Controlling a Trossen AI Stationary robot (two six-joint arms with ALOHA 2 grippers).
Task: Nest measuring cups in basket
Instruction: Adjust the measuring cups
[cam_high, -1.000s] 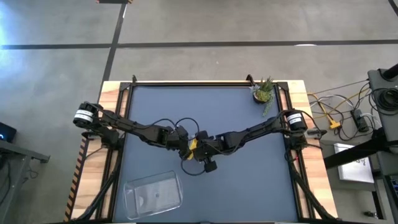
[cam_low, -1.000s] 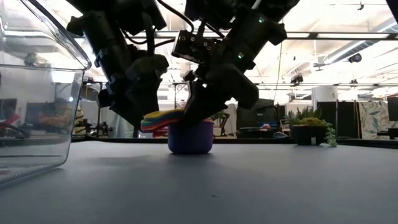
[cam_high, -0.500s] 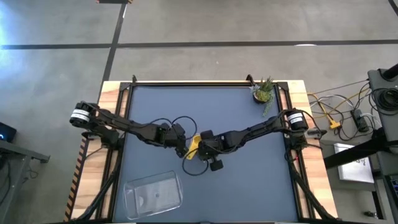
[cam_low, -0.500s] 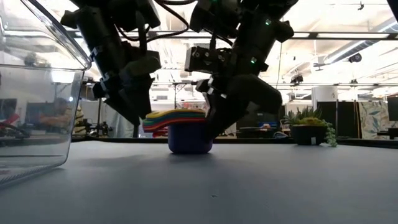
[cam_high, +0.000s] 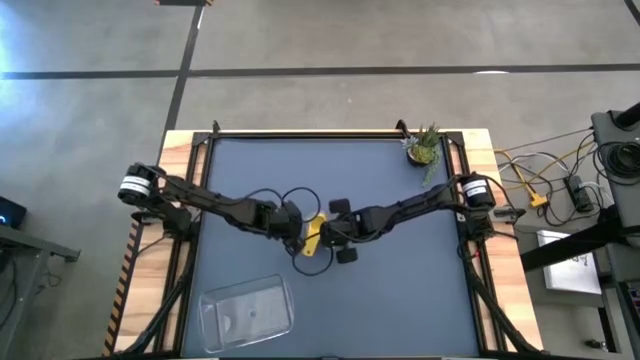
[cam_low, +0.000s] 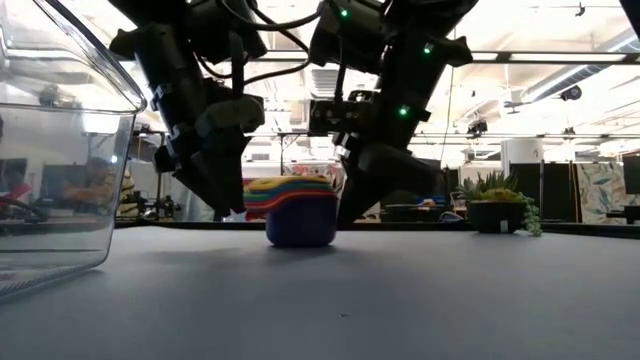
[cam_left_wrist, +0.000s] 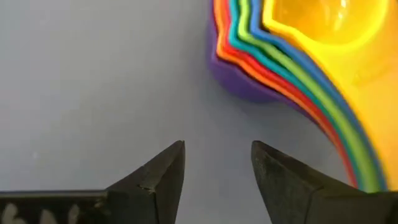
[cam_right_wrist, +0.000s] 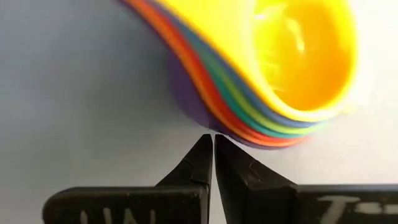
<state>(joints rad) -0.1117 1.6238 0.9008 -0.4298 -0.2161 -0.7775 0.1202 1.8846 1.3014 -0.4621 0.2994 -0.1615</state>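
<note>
Seven cups (cam_low: 292, 208) sit nested in one stack near the middle of the surface (cam_high: 380, 290), purple at the bottom, yellow on top, the rims between showing orange, red, green and blue bands in the wrist views. Stack rests on the surface, outside the basket (cam_high: 246, 310), which lies well apart at the near left corner; in the low view its clear wall fills the left edge. Left gripper (cam_left_wrist: 216, 167) is just beside the stack on its left, fingers spread with bare surface between them, touching nothing. Right gripper (cam_right_wrist: 212, 154) is just beside the stack on its right, fingers pressed together, tips close under the stacked rims; contact cannot be told. Surface is a dark blue-grey mat inside a black frame on a light wood top. Small potted plant (cam_high: 425, 147) stands at the far right corner. Floor around is grey concrete with dark seam lines; cables (cam_high: 540, 185), some yellow, lie on the right next to grey equipment. Low view looks into a large bright room with ceiling beams, strip lights, desks and monitors far behind.
</note>
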